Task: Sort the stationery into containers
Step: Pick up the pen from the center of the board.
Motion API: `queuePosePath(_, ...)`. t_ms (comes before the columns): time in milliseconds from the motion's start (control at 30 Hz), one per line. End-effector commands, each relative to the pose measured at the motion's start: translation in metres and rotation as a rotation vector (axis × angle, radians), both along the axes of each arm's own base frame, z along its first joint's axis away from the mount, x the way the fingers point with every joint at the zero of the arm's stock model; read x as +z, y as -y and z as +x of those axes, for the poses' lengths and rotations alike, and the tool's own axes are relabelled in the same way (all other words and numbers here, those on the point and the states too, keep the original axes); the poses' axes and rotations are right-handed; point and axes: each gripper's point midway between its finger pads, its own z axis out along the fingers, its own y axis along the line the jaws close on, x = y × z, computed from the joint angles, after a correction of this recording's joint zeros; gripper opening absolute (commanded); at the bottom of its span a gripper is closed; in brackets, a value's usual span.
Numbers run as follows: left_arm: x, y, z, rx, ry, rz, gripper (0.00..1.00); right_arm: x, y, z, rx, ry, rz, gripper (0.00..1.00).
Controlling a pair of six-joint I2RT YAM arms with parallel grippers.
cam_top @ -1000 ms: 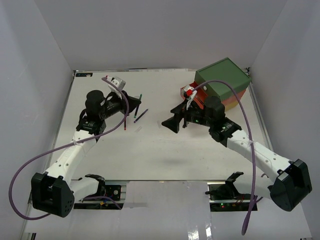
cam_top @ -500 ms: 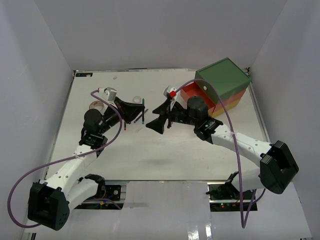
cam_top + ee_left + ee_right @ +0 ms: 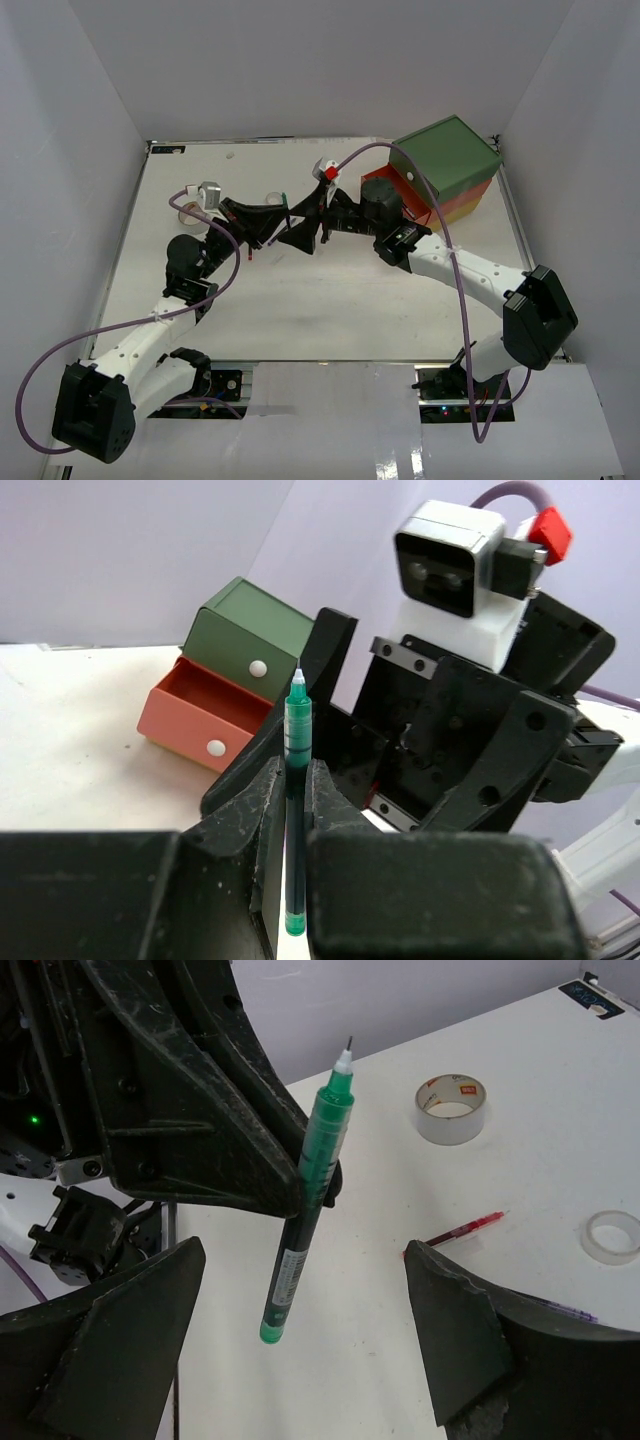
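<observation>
Well left of the small three-drawer chest (image 3: 445,158), a beige tape roll (image 3: 451,1109), a smaller clear tape roll (image 3: 612,1237) and a thin red pen (image 3: 462,1231) lie loose on the white table (image 3: 330,310), so most of the sorting looks undone. Nearer the chest, the left gripper (image 3: 295,780) is clenched on a green pen (image 3: 297,730), holding it tip-up above the table. The right gripper (image 3: 300,1300) faces it with its fingers spread wide on either side of the pen, touching nothing. I judge this a handover not yet made. On the chest, the orange-red middle drawer (image 3: 200,715) stands pulled out; whether it holds anything cannot be told.
</observation>
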Motion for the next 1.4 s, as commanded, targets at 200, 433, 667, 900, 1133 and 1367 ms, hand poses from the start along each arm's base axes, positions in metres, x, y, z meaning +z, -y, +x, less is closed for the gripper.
queuePosePath(200,0.015,0.001,-0.011,-0.012,0.068,-0.063,0.00,0.022,-0.011,-0.002,0.041,0.019,0.029,0.76)
queuePosePath(433,0.014,-0.002,-0.013,0.006,0.085,-0.079,0.00,0.019,-0.011,-0.002,0.038,0.014,0.023,0.57)
queuePosePath(667,0.013,-0.004,-0.015,0.003,0.083,-0.109,0.00,0.017,-0.011,-0.003,0.045,0.010,0.025,0.44)
queuePosePath(900,0.013,-0.004,-0.017,-0.008,0.087,-0.130,0.00,0.016,-0.013,-0.004,0.056,0.003,0.028,0.39)
queuePosePath(1133,0.012,-0.003,-0.018,-0.007,0.084,-0.125,0.06,0.011,-0.011,-0.005,0.053,-0.005,0.020,0.12)
queuePosePath(1367,-0.001,-0.006,-0.013,0.023,0.041,-0.092,0.49,-0.002,0.002,-0.001,0.011,-0.021,-0.006,0.08)
